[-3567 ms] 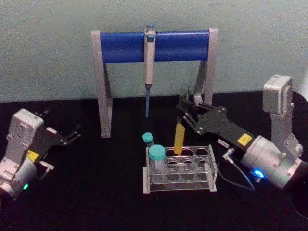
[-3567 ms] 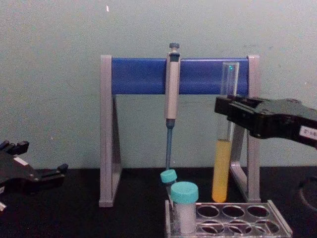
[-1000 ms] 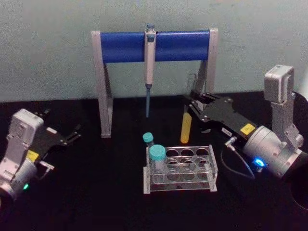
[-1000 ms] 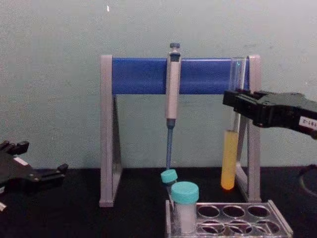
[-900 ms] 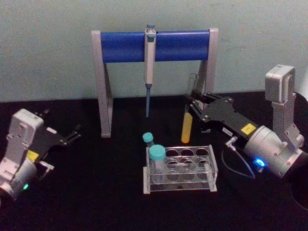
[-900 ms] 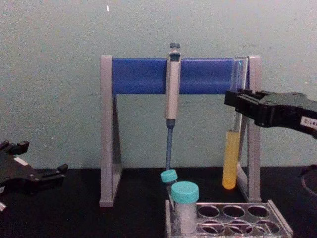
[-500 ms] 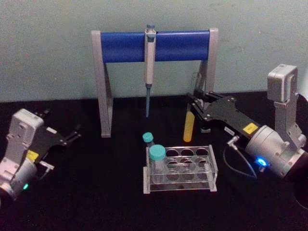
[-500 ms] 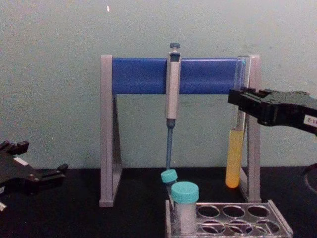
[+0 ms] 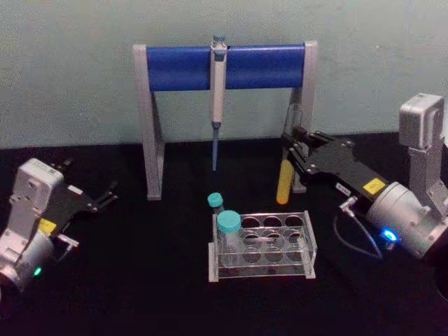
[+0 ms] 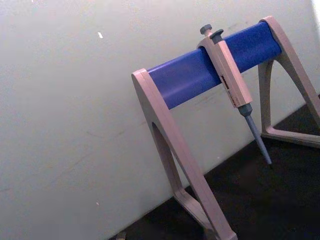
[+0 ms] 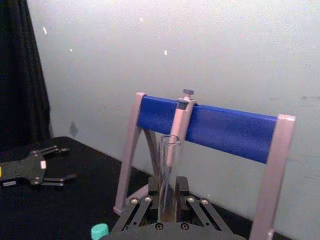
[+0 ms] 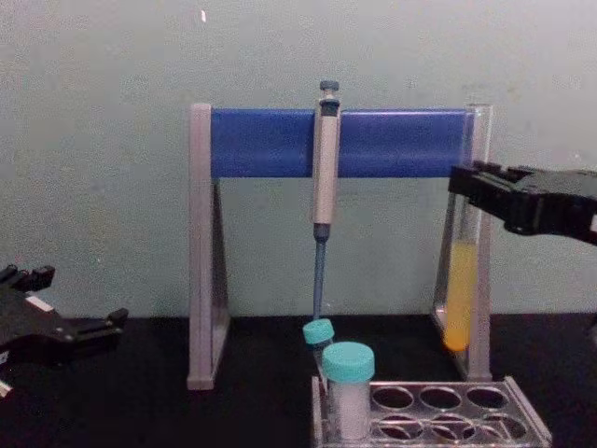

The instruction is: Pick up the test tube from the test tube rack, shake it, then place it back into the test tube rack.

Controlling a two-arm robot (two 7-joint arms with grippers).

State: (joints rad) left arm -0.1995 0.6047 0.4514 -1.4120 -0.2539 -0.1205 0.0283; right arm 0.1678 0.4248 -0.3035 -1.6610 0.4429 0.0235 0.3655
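The test tube (image 9: 284, 186), clear glass with yellow liquid in its lower part, hangs upright above the black table behind the rack's far right corner. My right gripper (image 9: 289, 149) is shut on its glass upper part. In the chest view the test tube (image 12: 458, 303) stands in front of the stand's right leg, held by the right gripper (image 12: 466, 189). The right wrist view shows the test tube (image 11: 169, 167) rising between the fingers (image 11: 146, 199). The test tube rack (image 9: 260, 272) sits at table centre. My left gripper (image 9: 106, 194) rests open at the far left.
Two teal-capped vials (image 9: 228, 222) (image 9: 215, 200) stand at the rack's left end. Behind it is a grey-legged stand with a blue crossbar (image 9: 178, 67), and a grey pipette (image 9: 218, 87) hangs from the bar. The tube is close to the stand's right leg (image 9: 306, 105).
My right gripper has carried the test tube up out of the rack and then to the right, toward the stand's right leg. The left arm has not moved.
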